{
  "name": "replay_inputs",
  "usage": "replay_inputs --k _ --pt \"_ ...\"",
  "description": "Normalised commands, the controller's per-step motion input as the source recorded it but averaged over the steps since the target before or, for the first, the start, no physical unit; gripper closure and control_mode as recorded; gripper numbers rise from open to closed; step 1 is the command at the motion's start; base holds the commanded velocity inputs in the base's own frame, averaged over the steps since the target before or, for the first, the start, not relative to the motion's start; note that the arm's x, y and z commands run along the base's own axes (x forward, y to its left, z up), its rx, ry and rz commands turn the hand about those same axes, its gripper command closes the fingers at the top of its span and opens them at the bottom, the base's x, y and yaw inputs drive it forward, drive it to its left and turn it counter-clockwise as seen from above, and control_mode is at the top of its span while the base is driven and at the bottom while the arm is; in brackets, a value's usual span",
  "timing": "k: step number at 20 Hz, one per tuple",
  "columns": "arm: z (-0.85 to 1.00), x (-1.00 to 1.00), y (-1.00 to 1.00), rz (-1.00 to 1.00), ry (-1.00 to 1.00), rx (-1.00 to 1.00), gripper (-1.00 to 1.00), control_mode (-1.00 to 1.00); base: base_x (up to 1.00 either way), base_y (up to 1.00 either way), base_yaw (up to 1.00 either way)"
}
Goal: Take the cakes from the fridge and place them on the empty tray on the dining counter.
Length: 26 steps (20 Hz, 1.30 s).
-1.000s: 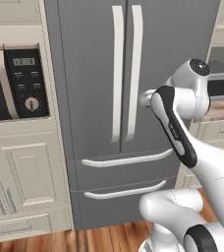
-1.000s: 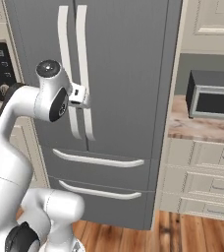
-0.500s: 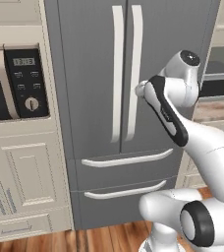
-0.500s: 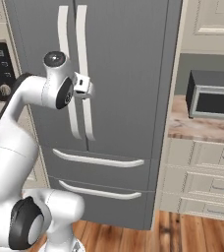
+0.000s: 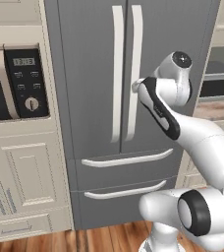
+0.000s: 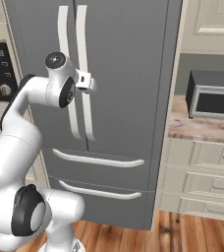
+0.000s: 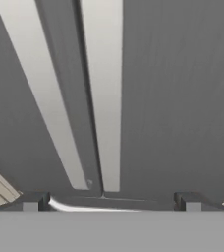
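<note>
Facing the closed fridge (image 5: 133, 74), gripper (image 6: 92, 84) just before the right door handle (image 6: 84, 74), fingers (image 7: 30, 203) spread wide, nothing held

Fridge (image 5: 89, 74) doors both shut, blocking my way inside. Twin cream handles (image 7: 101, 93) stand proud of doors at my 12 o'clock, narrow dark seam between them. My claw (image 7: 111, 203) spread wide, close before door face, tips apart from handles. Oven cabinet (image 5: 20, 98) flanks fridge at 9 o'clock. Tabletop with toaster oven (image 6: 213, 94) at 3 o'clock. Free floor behind me.
</note>
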Motion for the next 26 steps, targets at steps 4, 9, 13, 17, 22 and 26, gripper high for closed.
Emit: replay_inputs --k 4,9,13,17,22,26 --pt "-0.11 0.12 0.0 0.0 -0.01 -0.01 -1.0 -1.0 0.0 0.0 0.0" --pt "-0.07 0.17 0.0 0.0 0.02 0.0 -1.0 -1.0 0.0 0.0 0.0" --pt "-0.12 0.18 0.08 0.0 0.02 -0.02 -1.0 -1.0 0.0 0.0 0.0" --pt "-0.11 0.22 0.09 0.0 0.01 -0.01 -1.0 -1.0 0.0 0.0 0.0" --pt "-0.06 0.32 0.05 0.0 0.0 0.0 -1.0 -1.0 0.0 0.0 0.0" --pt "-0.13 0.44 0.0 0.0 0.01 0.0 -1.0 -1.0 0.0 0.0 0.0"
